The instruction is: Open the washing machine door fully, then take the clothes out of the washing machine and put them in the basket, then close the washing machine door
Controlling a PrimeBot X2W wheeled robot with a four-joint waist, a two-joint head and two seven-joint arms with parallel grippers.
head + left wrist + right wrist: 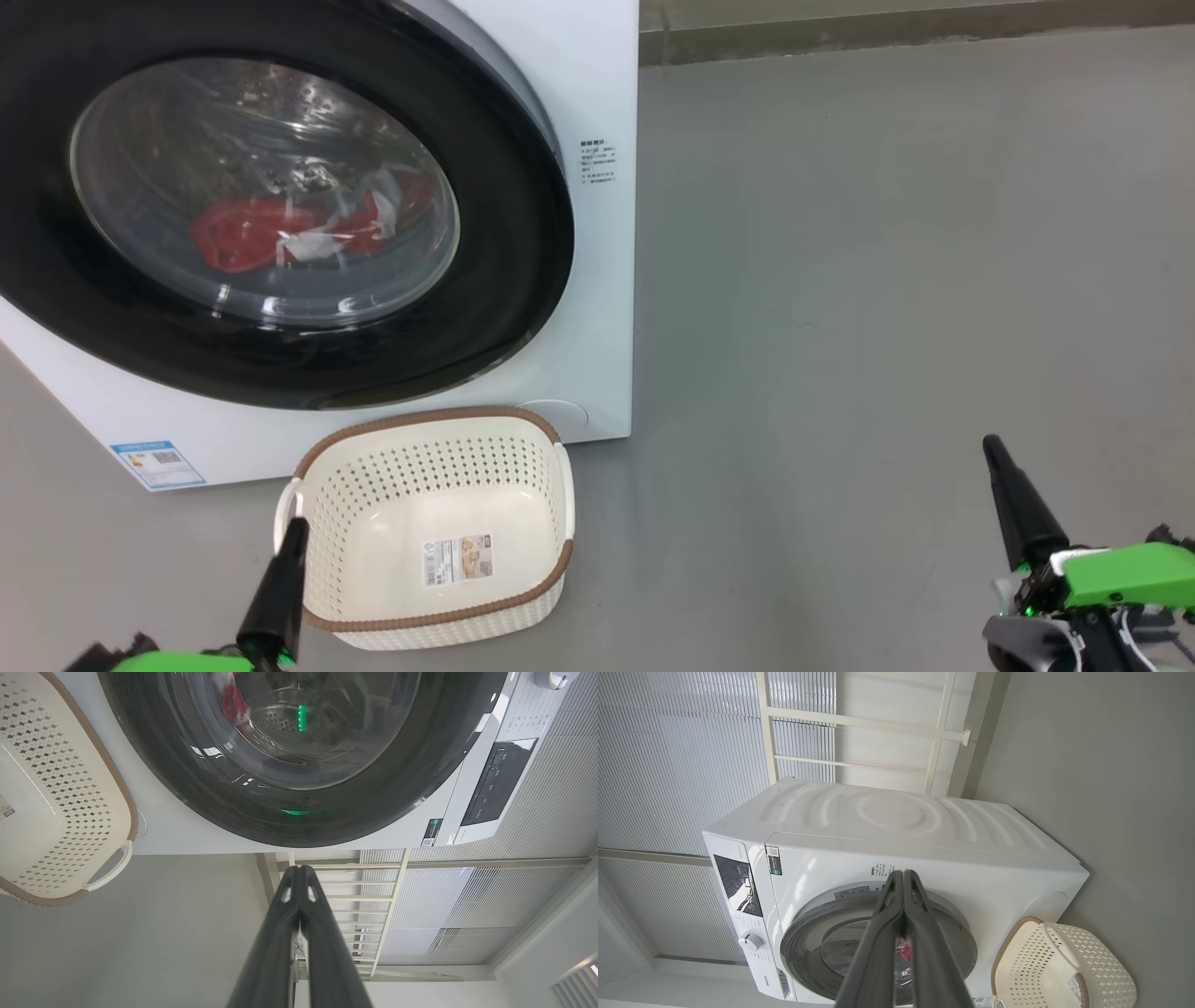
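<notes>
Head view: the washing machine door [509, 280] is shut against the washing machine [597, 84], up and to the left of both arms, with the clothes [247, 233] a red heap behind its glass. The basket [420, 415] sits on the floor just below the door's lower rim. The left fingers [280, 579] are pressed together, pointing up beside the basket's left handle, and look the nearer pair to the door. The right fingers [1022, 509], also together, slant up over bare floor, well apart from the door's right edge

Left wrist view: the closed fingers [280, 933] aim past the machine's side, with the door's black rim [373, 807] ahead and off their line. No handle can be made out

Right wrist view: the closed fingers [878, 933] point straight at the door [803, 938], which is well apart from them. The arm probably has to reach forward and find the rim's free edge, and which side that is I cannot tell
</notes>
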